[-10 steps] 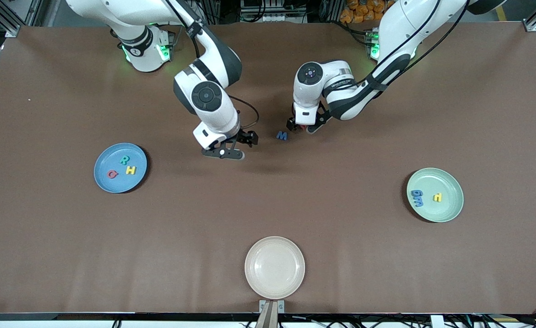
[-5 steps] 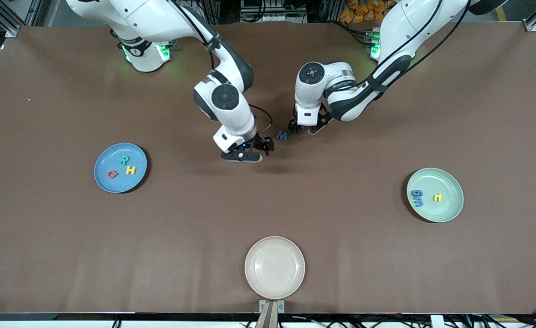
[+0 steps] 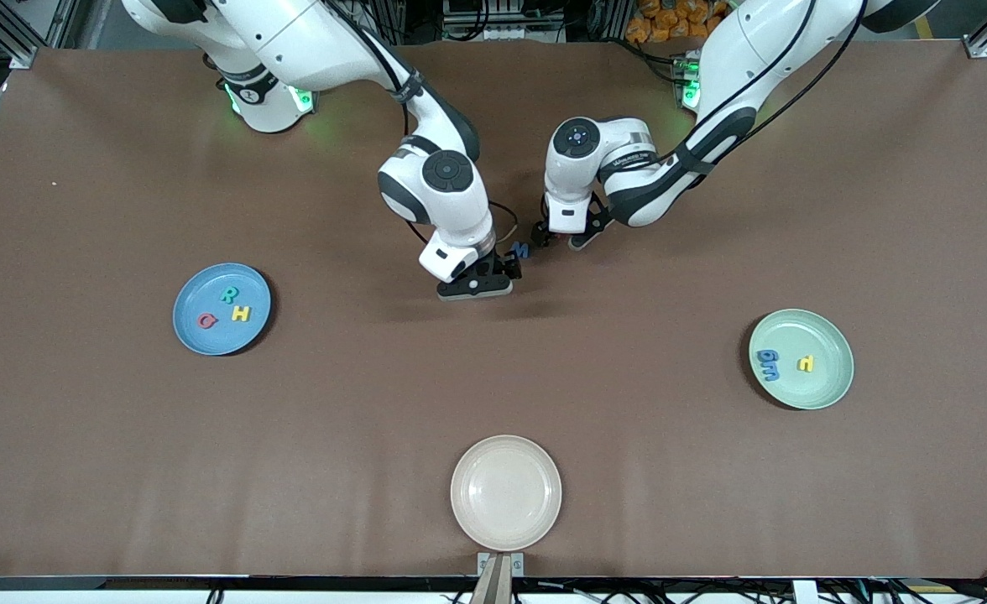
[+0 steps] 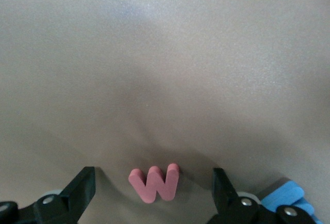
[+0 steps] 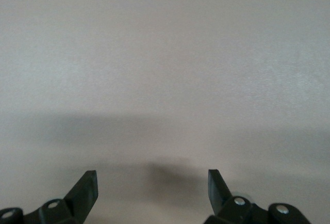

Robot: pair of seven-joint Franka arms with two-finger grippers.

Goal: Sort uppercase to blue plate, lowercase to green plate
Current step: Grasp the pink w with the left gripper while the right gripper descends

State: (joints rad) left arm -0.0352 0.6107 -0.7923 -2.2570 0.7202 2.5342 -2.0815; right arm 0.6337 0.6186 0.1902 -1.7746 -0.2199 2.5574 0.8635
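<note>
1. The left gripper (image 4: 153,193) sits low at the table's middle, fingers wide apart, straddling the red m/w-like letter (image 4: 155,184), which lies flat reading as a W with its long axis across the gap.
2. The blue M (image 3: 521,249) lies just beside it, at nine o'clock in the front view.
3. The right gripper (image 3: 493,273) hangs spread wide, holding nothing, at seven o'clock of the M.
4. R (image 3: 229,294), H (image 3: 242,314) and the red G-like letter (image 3: 206,320) lie in the blue plate (image 3: 200,340).
5. The green plate (image 3: 829,387) holds two blue letters (image 3: 767,365) and a yellow one (image 3: 806,363).
</note>
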